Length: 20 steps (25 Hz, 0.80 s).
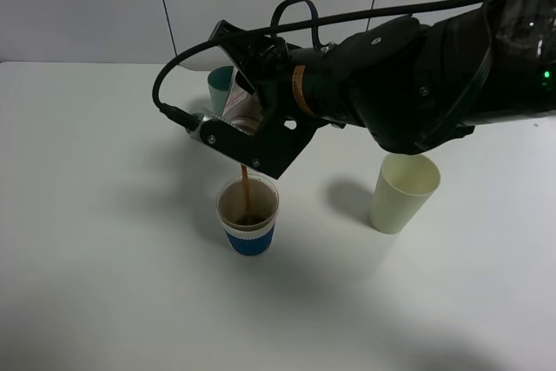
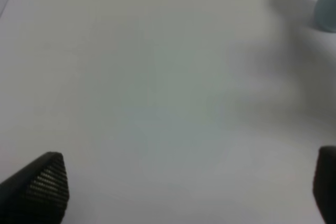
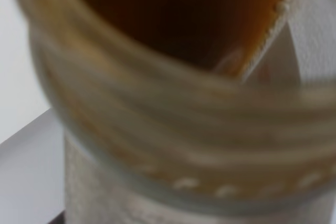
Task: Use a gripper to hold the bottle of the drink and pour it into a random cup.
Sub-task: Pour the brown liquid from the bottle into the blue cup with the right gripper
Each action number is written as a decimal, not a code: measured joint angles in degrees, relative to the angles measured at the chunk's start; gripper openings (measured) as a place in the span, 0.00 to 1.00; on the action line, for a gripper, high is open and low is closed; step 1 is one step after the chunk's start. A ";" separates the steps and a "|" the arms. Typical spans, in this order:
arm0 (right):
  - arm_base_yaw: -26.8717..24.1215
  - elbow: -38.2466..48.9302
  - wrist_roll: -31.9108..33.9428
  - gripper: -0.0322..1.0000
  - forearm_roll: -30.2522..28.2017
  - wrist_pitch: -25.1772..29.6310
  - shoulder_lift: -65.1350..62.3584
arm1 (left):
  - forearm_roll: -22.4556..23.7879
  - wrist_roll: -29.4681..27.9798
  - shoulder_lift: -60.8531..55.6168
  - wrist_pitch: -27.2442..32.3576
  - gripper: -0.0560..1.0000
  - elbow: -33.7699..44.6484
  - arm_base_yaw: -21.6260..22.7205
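Observation:
In the exterior high view my right gripper [image 1: 252, 132] is shut on the bottle [image 1: 240, 112], a small translucent white bottle with a pink-red label, tipped mouth down. A thin brown stream [image 1: 245, 184] falls from it into the cup [image 1: 248, 215], a short white paper cup with a blue band, which holds brown drink. The right wrist view is filled by the bottle's threaded neck [image 3: 173, 129], blurred, with brown drink inside. The left wrist view shows my left gripper [image 2: 189, 187] open over bare white table, fingertips [image 2: 44, 182] wide apart. The left arm does not show in the exterior high view.
A taller cream cup [image 1: 402, 191] stands right of the cup. A teal cup [image 1: 220, 86] stands behind the gripper, partly hidden; its edge shows in the left wrist view [image 2: 326, 3]. The white table [image 1: 87, 215] meets a pale wall at the back.

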 joint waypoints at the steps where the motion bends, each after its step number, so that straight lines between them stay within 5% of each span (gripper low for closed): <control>1: 0.14 0.00 0.00 0.39 0.00 0.07 0.00 | 0.00 0.00 0.00 0.00 0.93 0.00 0.00; 20: 0.67 0.00 0.00 0.39 0.02 1.47 0.00 | 0.00 0.00 0.00 0.00 0.93 0.00 0.00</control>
